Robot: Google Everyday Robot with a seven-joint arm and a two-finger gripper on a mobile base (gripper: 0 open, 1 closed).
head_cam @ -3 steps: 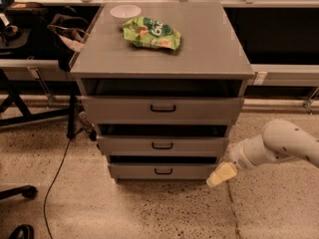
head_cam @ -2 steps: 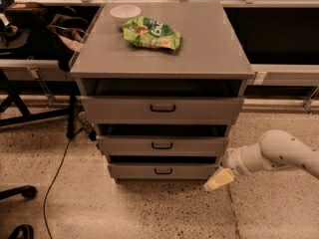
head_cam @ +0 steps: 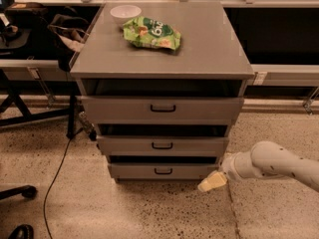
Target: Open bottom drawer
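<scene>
The bottom drawer is the lowest, shortest grey front of the three-drawer cabinet, with a small black loop handle at its middle. It stands slightly out from the cabinet, with a dark gap above it. My gripper hangs low at the end of the white arm coming in from the right. It is just off the drawer's right front corner, near the floor and well right of the handle. It holds nothing that I can see.
The middle drawer and the top drawer sit above. On the cabinet top lie a green snack bag and a white bowl. A black cable runs down the floor at left, beside chair legs.
My gripper and arm have moved down toward the bottom drawer's right corner. The drawers have not moved.
</scene>
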